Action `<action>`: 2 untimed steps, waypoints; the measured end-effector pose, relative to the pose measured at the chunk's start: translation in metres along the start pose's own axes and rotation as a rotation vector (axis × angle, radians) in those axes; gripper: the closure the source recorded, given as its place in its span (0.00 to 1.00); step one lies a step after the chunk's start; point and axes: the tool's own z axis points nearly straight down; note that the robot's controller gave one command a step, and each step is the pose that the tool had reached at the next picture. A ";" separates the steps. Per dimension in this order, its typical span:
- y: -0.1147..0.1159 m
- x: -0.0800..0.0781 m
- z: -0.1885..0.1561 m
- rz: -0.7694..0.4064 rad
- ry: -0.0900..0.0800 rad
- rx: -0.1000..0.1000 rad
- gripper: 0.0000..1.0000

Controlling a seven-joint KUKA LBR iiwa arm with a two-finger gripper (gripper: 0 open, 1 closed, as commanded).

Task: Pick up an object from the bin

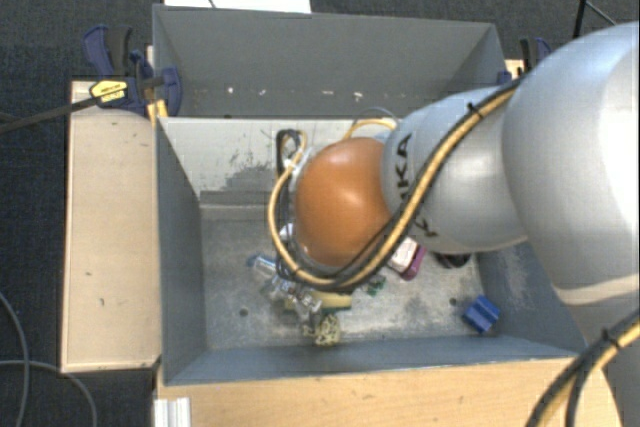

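Camera view: jaws under orange wrist cover (335, 200), state can't tell; best centre over small heap (318, 315) before closing.

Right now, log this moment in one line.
place: grey metal bin; gripper: over small mixed heap; small blue block: apart, rightward

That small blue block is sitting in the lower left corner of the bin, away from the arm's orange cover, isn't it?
Not quite. In the camera view, the small blue block lies near the lower right corner of the bin, not the lower left. It does sit apart from the arm's orange cover, as you say.
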 end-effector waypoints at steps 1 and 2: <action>-0.006 -0.082 -0.129 -0.007 -0.012 0.006 1.00; -0.010 -0.104 -0.190 0.008 -0.011 0.006 1.00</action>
